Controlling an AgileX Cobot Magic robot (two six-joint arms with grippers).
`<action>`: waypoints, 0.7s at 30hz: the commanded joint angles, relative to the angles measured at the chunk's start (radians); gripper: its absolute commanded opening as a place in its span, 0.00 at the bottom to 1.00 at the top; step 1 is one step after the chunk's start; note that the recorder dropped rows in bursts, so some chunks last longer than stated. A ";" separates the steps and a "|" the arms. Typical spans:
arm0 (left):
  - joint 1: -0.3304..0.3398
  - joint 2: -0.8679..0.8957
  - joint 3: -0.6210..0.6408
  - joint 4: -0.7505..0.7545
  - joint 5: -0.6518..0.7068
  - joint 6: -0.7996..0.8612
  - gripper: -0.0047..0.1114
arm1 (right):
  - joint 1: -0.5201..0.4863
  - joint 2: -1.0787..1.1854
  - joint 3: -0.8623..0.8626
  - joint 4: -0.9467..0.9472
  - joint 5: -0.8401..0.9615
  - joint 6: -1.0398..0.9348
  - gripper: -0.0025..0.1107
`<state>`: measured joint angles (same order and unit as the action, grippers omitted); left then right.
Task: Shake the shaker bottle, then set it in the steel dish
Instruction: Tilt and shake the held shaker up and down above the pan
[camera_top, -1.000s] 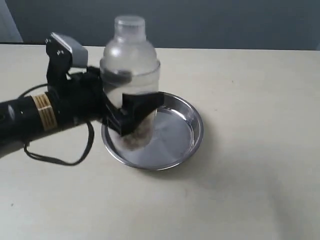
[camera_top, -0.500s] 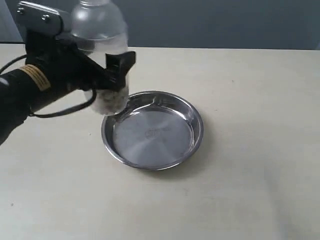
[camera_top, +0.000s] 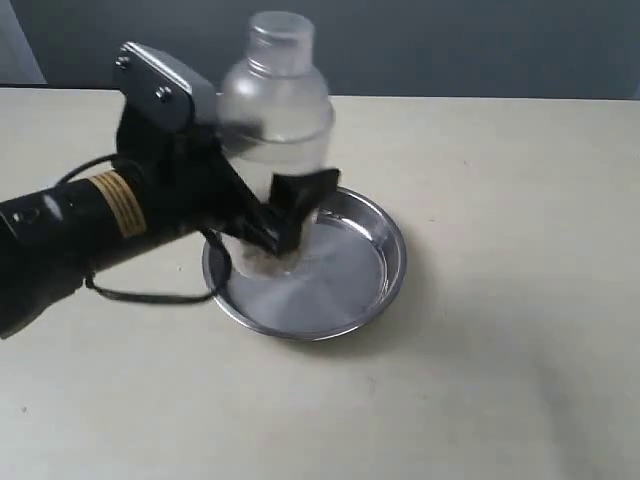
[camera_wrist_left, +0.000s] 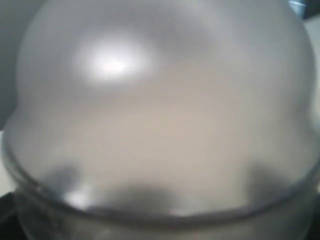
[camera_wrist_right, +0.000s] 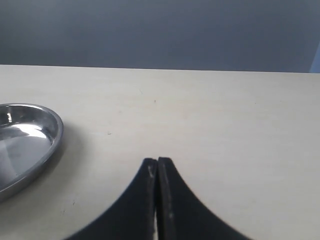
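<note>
The frosted shaker bottle (camera_top: 275, 110) stands upright in the air, its base with brown granules over the left part of the steel dish (camera_top: 385, 280). My left gripper (camera_top: 285, 215) is shut on the bottle's lower body from the left; one black finger shows in front of the bottle. In the left wrist view the bottle's domed shoulder (camera_wrist_left: 160, 110) fills most of the picture, blurred, and hides all but bits of the black jaws at the bottom corners. My right gripper (camera_wrist_right: 157, 162) is shut with nothing in it, well above bare table to the right of the dish (camera_wrist_right: 47, 137). It does not show in the exterior view.
The beige table (camera_top: 500, 200) spreads all round the dish. A dark wall (camera_top: 450, 45) runs behind it. A black cable (camera_top: 150, 295) hangs from the left arm just left of the dish.
The left gripper has swung the bottle from up at the left back down and right over the dish, much as a second ago. The right gripper has no earlier view.
</note>
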<state>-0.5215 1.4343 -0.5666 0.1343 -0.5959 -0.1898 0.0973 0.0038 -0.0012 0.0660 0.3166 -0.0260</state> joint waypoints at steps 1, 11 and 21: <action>-0.003 0.013 -0.002 0.027 -0.043 0.043 0.04 | 0.004 -0.004 0.001 -0.001 -0.012 0.000 0.02; -0.006 0.026 -0.011 0.226 -0.054 0.013 0.04 | 0.004 -0.004 0.001 -0.001 -0.012 0.000 0.02; 0.001 0.098 -0.013 -0.511 -0.043 0.066 0.04 | 0.004 -0.004 0.001 -0.001 -0.012 0.000 0.02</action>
<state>-0.5325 1.5194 -0.5742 -0.0760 -0.5886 -0.1472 0.0973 0.0038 -0.0012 0.0660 0.3166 -0.0260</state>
